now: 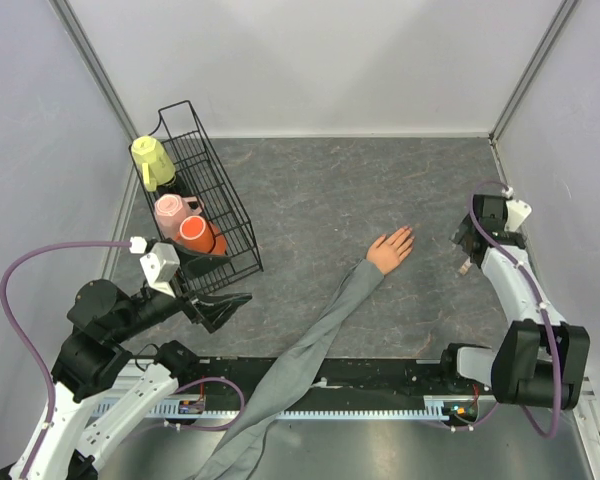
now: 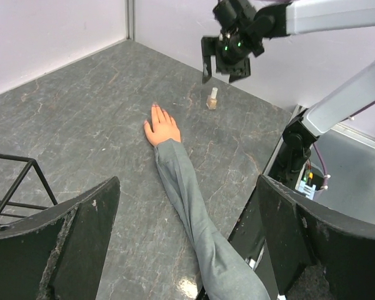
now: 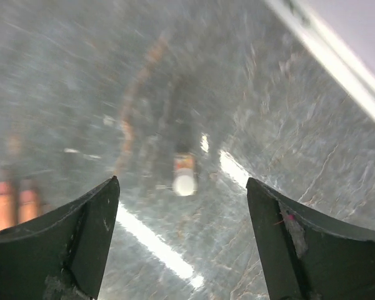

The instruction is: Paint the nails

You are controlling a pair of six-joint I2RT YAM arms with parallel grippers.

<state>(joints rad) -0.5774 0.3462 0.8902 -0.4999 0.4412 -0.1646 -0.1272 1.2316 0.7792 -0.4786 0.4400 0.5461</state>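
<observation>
Mannequin hand flat on the counter, both arms' fingers spread and empty.

The mannequin hand (image 1: pixel 390 250) lies palm down on the grey counter (image 1: pixel 310 190), with its grey sleeve (image 1: pixel 310 350) trailing back toward the arm bases. The nails (image 1: pixel 407 233) sit at its tips and look reddish-pink. Near those tips, on the right arm's side, a small bottle (image 2: pixel 212 99) stands upright. The right fingers (image 3: pixel 81 231) hang wide apart above that bottle, gripping nothing. The left fingers (image 2: pixel 62 244) are well apart from the hand, equally wide and empty.
</observation>
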